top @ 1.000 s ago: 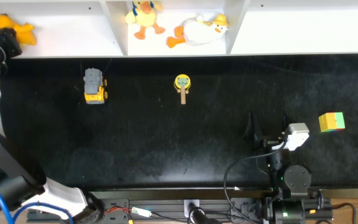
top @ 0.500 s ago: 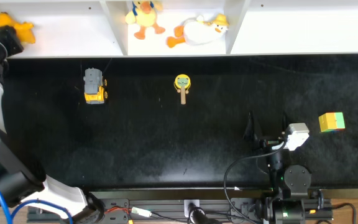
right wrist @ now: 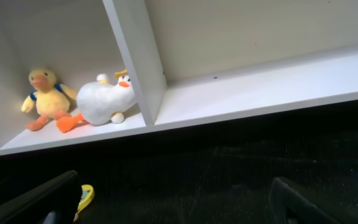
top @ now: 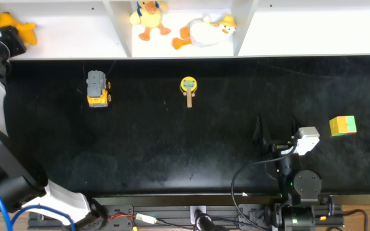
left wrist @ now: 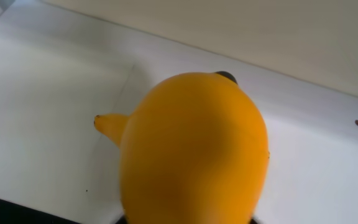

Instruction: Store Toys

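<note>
Down near the front of the black mat (top: 172, 154), the right gripper (top: 276, 128) sits low with its jaws spread wide and nothing between them. Just off to its right there's a yellow-green-pink cube (top: 342, 126) lying on the mat, close but not touching.

Farther back, a grey and yellow toy truck (top: 98, 88) is on the left side, and a little yellow round-headed toy on a stick (top: 189, 90) lies around the middle, well apart from the truck.

At the very back is the white shelf (top: 300, 38). The middle compartment has a yellow duck plush (top: 149, 16) with a white duck plush (top: 205, 32) beside it. The left gripper (top: 6, 40) is up at the left compartment, right against an orange plush toy (left wrist: 194, 149) that's inside that compartment. Honestly can't tell if that gripper is clamped on it or not.
</note>
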`<state>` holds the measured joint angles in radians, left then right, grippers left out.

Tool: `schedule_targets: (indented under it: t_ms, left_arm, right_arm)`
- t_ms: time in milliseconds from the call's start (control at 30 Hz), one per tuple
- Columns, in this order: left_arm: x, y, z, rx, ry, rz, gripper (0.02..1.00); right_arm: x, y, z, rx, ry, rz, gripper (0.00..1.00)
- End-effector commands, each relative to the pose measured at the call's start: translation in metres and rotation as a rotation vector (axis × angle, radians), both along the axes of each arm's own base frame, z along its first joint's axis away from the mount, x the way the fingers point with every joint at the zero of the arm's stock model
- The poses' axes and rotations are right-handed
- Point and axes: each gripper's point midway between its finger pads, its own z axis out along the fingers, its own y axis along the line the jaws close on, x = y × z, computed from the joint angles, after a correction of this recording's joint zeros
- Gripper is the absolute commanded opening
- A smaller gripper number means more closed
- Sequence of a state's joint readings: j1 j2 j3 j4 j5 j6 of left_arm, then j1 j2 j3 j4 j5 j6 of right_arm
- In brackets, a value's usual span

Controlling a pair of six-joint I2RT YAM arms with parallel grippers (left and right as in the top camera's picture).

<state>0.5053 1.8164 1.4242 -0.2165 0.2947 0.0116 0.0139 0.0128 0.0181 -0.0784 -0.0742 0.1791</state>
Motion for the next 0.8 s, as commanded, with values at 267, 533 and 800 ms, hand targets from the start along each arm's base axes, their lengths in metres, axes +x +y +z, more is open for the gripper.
schedule_targets:
  t_ms: [267,533,800]
  left_arm:
    - [0.0055,0.0022,0.0067,0.029,-0.011,-0.006,0.759]
    - [0.0061,0.0019,0.0074,0.029,-0.014,-0.007,0.831]
    - [0.0078,0.0019,0.0102,0.034,-0.027,-0.01,0.974]
  right_arm:
    - [0.0001,0.0018,-0.003,-0.003,-0.002,0.008,0.993]
    - [0.0001,0.0018,-0.003,-0.003,-0.001,0.008,0.996]
    - [0.0001,0.0018,-0.003,-0.003,-0.001,0.008,0.991]
